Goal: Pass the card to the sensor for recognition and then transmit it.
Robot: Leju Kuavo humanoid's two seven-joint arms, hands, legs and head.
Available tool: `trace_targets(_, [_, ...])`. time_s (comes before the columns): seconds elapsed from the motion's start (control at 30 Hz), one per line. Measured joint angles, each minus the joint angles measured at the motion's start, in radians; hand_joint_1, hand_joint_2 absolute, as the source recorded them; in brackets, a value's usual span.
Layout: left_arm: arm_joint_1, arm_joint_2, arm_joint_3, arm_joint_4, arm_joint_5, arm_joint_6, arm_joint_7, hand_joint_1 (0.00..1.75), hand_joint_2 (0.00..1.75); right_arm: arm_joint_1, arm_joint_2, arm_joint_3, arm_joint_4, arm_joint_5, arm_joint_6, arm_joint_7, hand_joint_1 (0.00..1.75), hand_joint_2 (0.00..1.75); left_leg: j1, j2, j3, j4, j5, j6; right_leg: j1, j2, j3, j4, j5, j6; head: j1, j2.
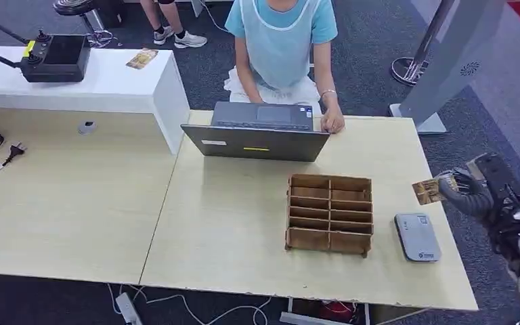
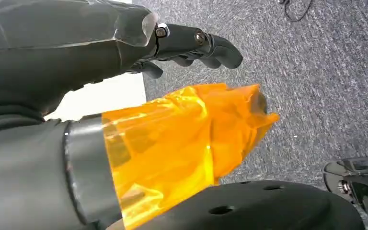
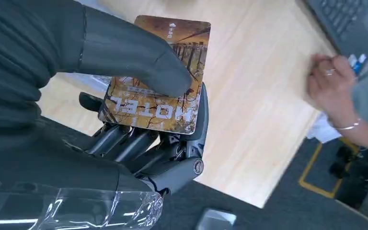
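Note:
A brown hotel card is pinched in my right hand, off the table's right edge and a little above it. Close up, the thumb presses the card against the dark fingers, and the printed face shows. The grey card sensor lies flat on the table near its right front corner, nearer to me than the card and slightly to its left; a corner of the sensor shows below the hand. My left hand hangs over grey carpet with its fingers loosely extended and nothing in them.
A wooden slotted card box stands left of the sensor. A person sits at the far side with a hand by an open laptop. On a white counter at far left lie another card and a black controller.

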Motion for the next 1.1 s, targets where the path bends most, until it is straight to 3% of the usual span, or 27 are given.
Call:
trace_targets(0.2, [-0.001,0.0,0.0,0.0,0.008,0.0,-0.004,0.0,0.0,-0.106,-0.015,0.042,-0.024,-0.005,0.003,0.0,1.75,1.75,-0.001,0.001,-0.001,0.0,0.0,0.001,-0.001,0.002,-0.001,0.0,0.001,0.001,0.0,0.0])
trace_targets(0.53, [-0.001,-0.001,0.001,0.0,0.014,-0.002,-0.005,0.0,0.0,-0.334,-0.024,0.196,-0.034,0.168,-0.066,0.019,1.75,1.75,-0.001,0.0,0.0,0.0,0.001,0.001,-0.001,0.001,0.0,0.0,0.002,0.002,0.0,0.0])
trace_targets(0.73, [-0.001,-0.004,0.001,0.0,0.005,-0.009,-0.002,0.0,0.0,-0.431,-0.02,0.301,-0.033,0.493,-0.21,0.059,1.75,1.75,-0.001,0.001,-0.001,0.0,0.002,0.001,-0.001,0.002,0.0,0.0,0.002,0.001,0.0,0.0])
trace_targets(0.93, [-0.004,-0.006,0.001,0.0,0.001,-0.018,-0.002,0.0,0.0,-0.567,0.048,0.418,-0.003,0.715,-0.252,0.097,1.75,1.75,-0.001,0.001,0.0,0.0,0.003,0.001,-0.001,0.002,-0.001,0.001,0.003,0.0,0.0,0.0])
trace_targets(1.1, [-0.005,-0.006,0.0,0.0,-0.004,-0.019,-0.002,0.0,0.0,-0.648,0.106,0.468,0.029,0.765,-0.254,0.103,1.75,1.75,-0.001,0.0,-0.001,0.0,0.004,0.0,-0.001,0.0,-0.001,0.001,0.003,0.0,0.0,0.0])
